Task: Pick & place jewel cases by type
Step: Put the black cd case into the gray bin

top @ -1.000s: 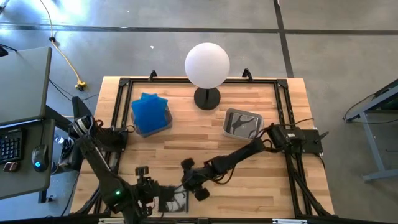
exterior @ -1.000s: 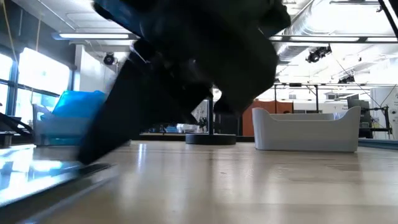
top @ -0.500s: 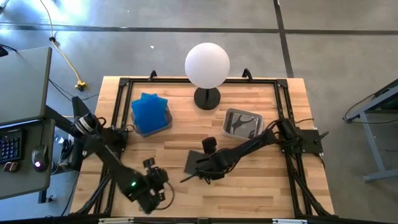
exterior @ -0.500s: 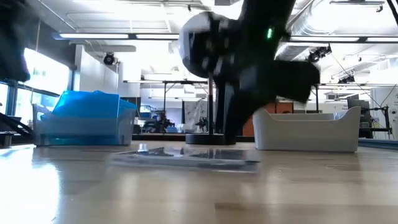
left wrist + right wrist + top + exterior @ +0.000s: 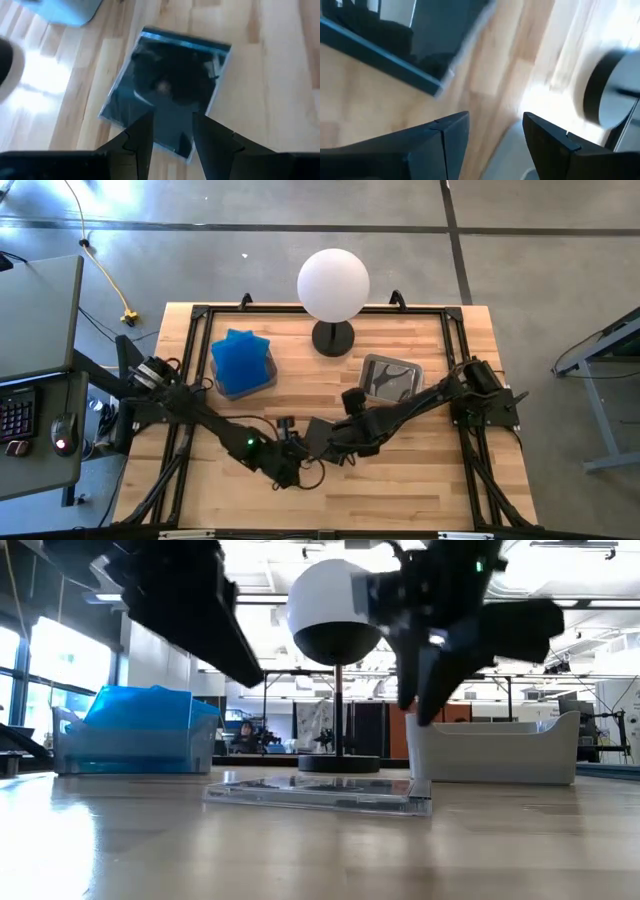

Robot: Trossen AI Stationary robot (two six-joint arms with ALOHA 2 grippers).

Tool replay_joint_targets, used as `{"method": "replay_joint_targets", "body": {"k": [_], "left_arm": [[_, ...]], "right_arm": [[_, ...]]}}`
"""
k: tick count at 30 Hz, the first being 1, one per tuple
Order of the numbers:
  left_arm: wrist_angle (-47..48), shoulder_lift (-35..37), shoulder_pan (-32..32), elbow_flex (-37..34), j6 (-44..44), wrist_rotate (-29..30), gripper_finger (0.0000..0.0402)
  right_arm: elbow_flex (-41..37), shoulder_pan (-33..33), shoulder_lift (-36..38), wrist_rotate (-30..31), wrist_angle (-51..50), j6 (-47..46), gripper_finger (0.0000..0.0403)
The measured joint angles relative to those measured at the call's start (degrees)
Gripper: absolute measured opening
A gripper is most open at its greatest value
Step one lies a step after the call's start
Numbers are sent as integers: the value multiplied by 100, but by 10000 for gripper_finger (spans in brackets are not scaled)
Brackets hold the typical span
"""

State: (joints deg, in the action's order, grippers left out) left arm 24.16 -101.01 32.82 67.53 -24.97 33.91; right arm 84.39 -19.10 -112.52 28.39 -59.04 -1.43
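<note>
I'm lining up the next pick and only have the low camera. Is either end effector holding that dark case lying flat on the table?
Observer: No. The left wrist view shows the dark jewel case flat on the wood, with the left end effector above it, fingers apart.
Operator: And the right one?
Observer: The right end effector is open with nothing between its fingers. The case's corner shows beyond them.
Operator: I can't see inside the grey tub.
Observer: From above, the grey tub has something dark and glossy in it, probably dark cases.
</note>
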Motion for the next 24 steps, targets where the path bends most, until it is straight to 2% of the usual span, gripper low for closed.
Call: {"method": "replay_joint_targets", "body": {"k": [6, 12, 14, 20, 24], "left_arm": [[-232, -277, 24, 4, 318, 183, 131], [-485, -664, -63, 0, 698, 129, 131], [-630, -752, -150, 5, 733, 54, 135], [-851, -791, -341, 9, 905, -203, 192], [-1031, -789, -311, 162, 1279, -397, 231]], "right_arm": [[-1005, 340, 246, 36, 681, 233, 181], [-1518, 735, 263, -634, 1992, 718, 181], [-1522, 809, 263, -728, 2105, 922, 181], [-1518, 963, 270, -867, 2307, 1657, 181], [-1519, 1067, 270, -1649, 2446, 2079, 181]]}}
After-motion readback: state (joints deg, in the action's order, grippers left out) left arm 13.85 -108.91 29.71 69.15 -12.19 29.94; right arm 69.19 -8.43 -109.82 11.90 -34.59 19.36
